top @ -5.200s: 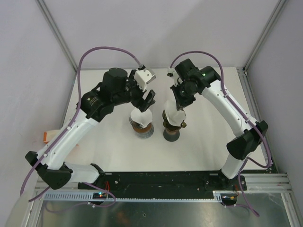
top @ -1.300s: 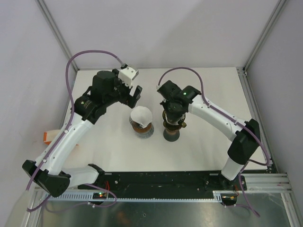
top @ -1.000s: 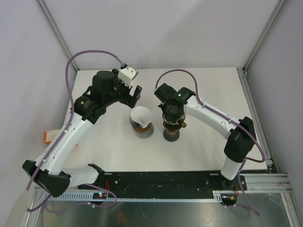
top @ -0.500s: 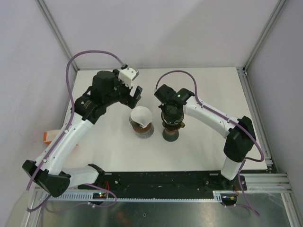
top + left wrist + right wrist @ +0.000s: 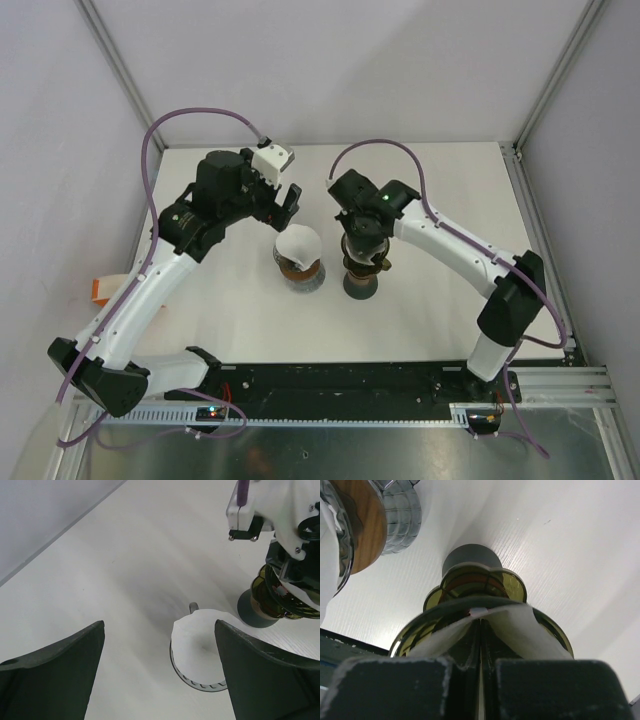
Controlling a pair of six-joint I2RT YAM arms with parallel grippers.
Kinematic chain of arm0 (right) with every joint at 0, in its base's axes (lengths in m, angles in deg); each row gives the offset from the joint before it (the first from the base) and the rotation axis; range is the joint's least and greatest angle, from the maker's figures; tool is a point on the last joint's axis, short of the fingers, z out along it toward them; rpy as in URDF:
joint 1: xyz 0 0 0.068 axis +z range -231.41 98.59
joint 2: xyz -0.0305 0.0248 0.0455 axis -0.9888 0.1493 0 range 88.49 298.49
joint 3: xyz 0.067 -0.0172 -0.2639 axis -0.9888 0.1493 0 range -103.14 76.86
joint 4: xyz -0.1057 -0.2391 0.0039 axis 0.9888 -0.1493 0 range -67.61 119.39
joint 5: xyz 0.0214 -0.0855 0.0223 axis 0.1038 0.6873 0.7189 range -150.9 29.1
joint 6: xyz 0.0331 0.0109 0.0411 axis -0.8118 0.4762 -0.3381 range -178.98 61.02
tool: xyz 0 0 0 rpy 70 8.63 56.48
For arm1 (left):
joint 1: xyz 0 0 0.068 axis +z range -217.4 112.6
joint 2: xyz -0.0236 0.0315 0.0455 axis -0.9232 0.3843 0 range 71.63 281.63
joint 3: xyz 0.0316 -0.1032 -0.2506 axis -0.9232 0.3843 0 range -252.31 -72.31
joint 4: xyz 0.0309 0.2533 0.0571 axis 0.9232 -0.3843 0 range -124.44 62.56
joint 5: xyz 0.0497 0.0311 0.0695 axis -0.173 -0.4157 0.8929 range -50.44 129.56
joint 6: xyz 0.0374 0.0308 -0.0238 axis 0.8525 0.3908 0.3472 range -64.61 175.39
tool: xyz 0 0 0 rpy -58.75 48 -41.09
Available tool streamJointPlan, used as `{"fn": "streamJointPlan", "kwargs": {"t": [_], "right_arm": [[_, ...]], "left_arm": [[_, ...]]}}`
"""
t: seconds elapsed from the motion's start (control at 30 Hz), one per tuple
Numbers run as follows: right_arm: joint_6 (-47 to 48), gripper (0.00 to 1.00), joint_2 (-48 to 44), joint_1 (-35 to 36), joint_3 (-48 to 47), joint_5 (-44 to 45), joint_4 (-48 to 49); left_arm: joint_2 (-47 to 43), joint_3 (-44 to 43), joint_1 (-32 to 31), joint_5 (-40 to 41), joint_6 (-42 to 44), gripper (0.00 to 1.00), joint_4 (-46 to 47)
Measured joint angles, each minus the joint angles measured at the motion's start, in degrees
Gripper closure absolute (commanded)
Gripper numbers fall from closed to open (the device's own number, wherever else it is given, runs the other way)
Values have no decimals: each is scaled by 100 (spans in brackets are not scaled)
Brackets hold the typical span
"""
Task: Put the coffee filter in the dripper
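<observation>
Right wrist: jaws cover much of filter (image 5: 525, 625).

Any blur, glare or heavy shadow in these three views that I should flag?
Top external: sharp, evenly lit, soft shadows on the table. Left wrist: the open left pincer is dark and soft-edged, with a grey shadow across the table. Right wrist: the right pincer, shut on the filter, is close and blurred; glare streaks the table behind the dripper.

Left claw (image 5: 159, 626) spread wide, white paper filter (image 5: 200, 644) below, olive-green dripper (image 5: 272, 599) at right
</observation>
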Motion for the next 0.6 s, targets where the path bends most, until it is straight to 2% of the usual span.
{"fn": "streamJointPlan", "kwargs": {"t": [0.6], "right_arm": [[120, 100, -157, 0, -35, 98, -83]], "left_arm": [[0, 0, 0, -197, 0, 6, -2]]}}
